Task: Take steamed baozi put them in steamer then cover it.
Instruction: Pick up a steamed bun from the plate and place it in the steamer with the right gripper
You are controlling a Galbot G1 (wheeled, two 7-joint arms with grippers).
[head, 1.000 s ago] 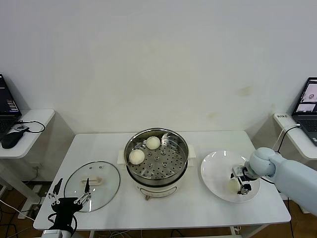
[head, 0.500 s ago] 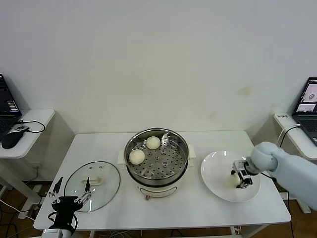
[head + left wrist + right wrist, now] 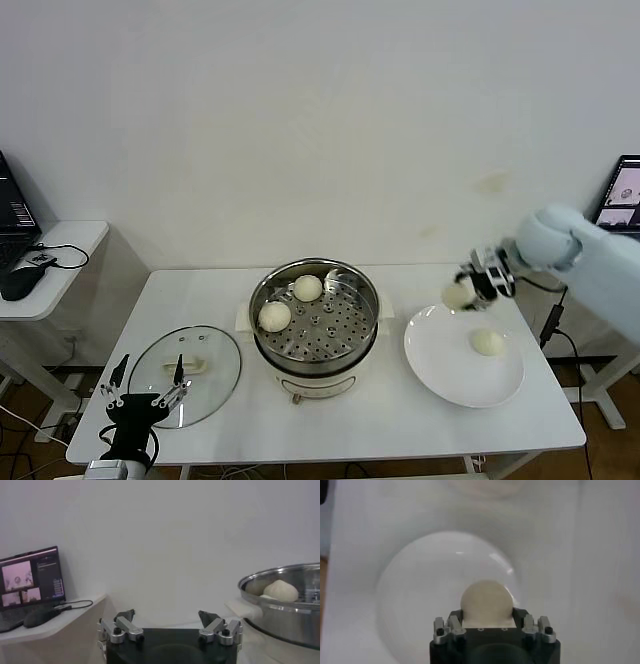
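Observation:
The steel steamer stands mid-table with two baozi in it, one at the back and one at the left. My right gripper is shut on a third baozi and holds it in the air above the far edge of the white plate. In the right wrist view that baozi sits between the jaws over the plate. A fourth baozi lies on the plate. The glass cover lies flat left of the steamer. My left gripper is open and empty by the cover's front edge.
The steamer's rim and a baozi inside show in the left wrist view. Side tables with laptops stand at the far left and far right. A black mouse lies on the left one.
My right gripper closed on a baozi on the plate and lifted it up and toward the back. One baozi stays on the plate. The left arm has not moved.

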